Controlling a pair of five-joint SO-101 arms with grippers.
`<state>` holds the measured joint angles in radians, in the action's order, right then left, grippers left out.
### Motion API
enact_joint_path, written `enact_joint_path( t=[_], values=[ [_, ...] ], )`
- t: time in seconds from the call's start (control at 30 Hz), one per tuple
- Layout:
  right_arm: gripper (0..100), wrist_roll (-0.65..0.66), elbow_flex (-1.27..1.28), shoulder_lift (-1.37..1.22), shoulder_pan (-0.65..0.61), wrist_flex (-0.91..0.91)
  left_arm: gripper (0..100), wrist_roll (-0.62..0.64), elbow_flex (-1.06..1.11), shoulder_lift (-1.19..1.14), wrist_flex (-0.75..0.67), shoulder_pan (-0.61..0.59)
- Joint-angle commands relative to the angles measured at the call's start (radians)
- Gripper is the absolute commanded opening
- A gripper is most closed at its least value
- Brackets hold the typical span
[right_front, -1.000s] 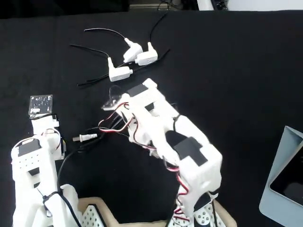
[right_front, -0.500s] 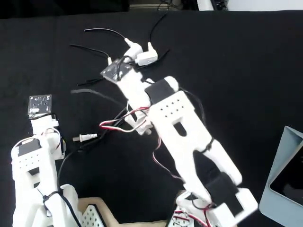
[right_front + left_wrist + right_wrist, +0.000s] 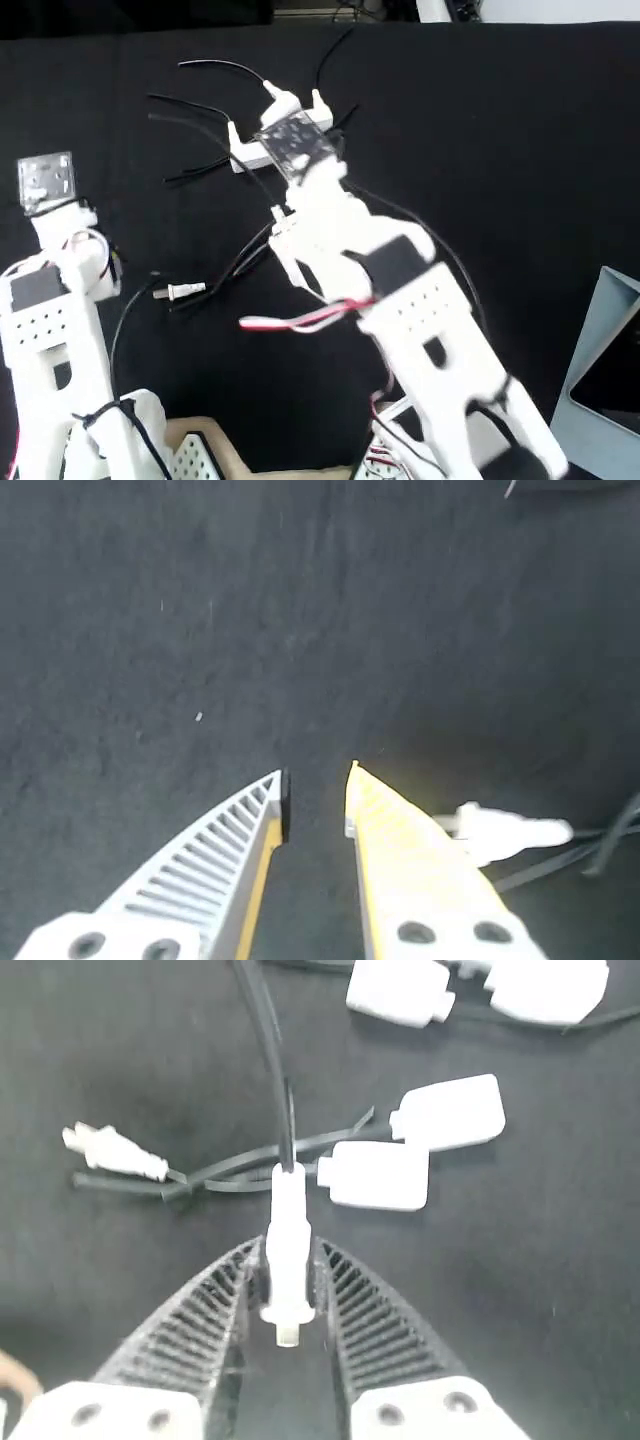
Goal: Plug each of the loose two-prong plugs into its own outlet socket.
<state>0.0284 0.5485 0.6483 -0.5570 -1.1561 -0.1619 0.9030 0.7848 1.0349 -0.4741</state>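
right gripper [image 3: 288,1252] clamps 1 plug [image 3: 288,1280] | black table [image 3: 520,150] | grey box [image 3: 600,370] at edge

From above, the right arm [image 3: 400,290] lay straight across the cluster of white sockets [image 3: 250,155], so only their edges peeked out, and a grey box [image 3: 600,380] was sliced off by the side edge. In the right wrist view two sockets [image 3: 395,990] were chopped by the frame. In the left wrist view a loose plug [image 3: 515,832] sat half hidden behind the left gripper [image 3: 316,780].
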Motion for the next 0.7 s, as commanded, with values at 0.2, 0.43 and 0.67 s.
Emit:
enact_joint_path(
  t=[0.2,0.43,0.67],
  values=[
    [1.1,-0.061,0.289,0.255,-0.051,0.333,12,0.261,-0.186,0.018,0.035,0.291],
    [1.1,-0.063,0.407,0.38,-0.114,0.37,12,0.288,-0.12,0.018,-0.146,0.43],
    [1.1,-0.066,0.478,0.467,-0.16,0.37,12,0.288,-0.104,0.037,-0.15,0.57]
  ],
)
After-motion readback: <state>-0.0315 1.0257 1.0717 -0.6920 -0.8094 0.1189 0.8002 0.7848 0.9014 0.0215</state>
